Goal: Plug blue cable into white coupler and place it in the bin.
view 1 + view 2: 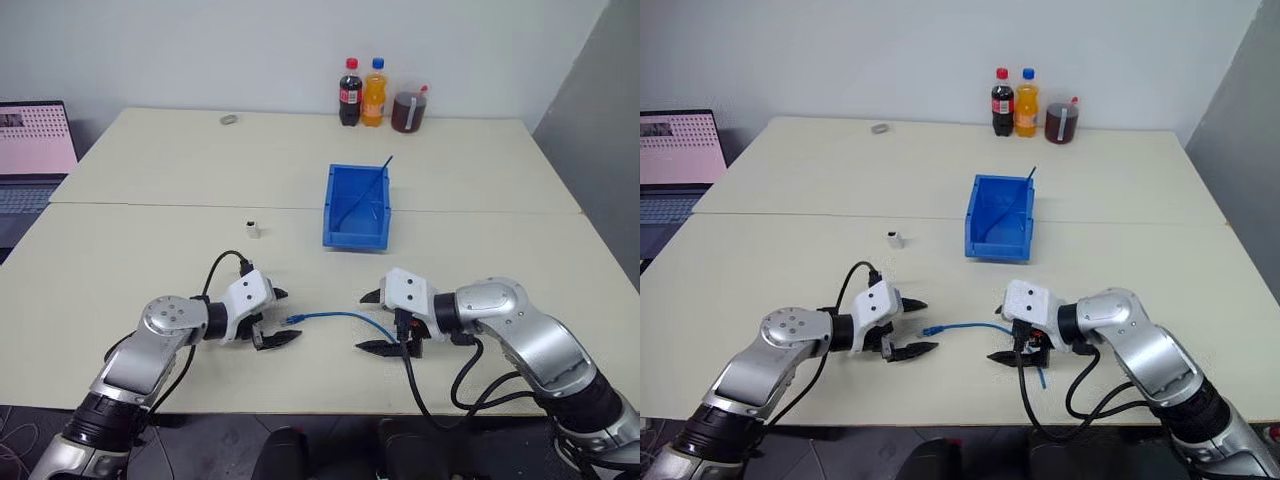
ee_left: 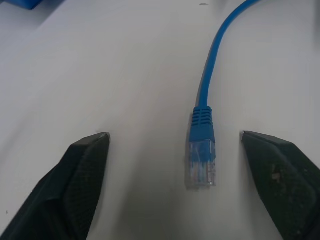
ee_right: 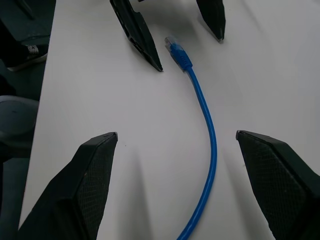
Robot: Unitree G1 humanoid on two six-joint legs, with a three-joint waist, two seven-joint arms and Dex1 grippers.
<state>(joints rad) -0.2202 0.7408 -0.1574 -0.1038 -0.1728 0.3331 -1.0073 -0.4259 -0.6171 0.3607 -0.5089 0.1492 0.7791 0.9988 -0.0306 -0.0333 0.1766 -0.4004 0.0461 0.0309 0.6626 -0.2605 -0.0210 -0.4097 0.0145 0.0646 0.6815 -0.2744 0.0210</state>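
We see the short, thin, light-blue network cable (image 1: 335, 317) lying free on the pale table (image 1: 150, 260), near its front edge, between our two grippers. Its clear plastic plug (image 2: 201, 169) rests on the table between the spread black fingers of our left gripper (image 1: 276, 318), but nothing touches it. Our right gripper (image 1: 371, 321) also stands open and empty, with the curved middle part of the cable passing between its fingers. The tiny white boxy plastic coupler (image 1: 254, 229) stands alone further back on the table, well apart from the cable. The bright blue rectangular plastic bin (image 1: 357, 207) is behind, toward the centre, with a thin dark blue strand (image 1: 367, 185) leaning inside it.

We judge that the step in hand is to grasp the cable at the plug end with the left gripper. To do it well, we should lower the fingers so that they close on the ribbed blue boot (image 2: 202, 123) just behind the clear plug. Then the plug tip stays free and straight for the socket. We should close slowly, because the light cable can slide or roll away.
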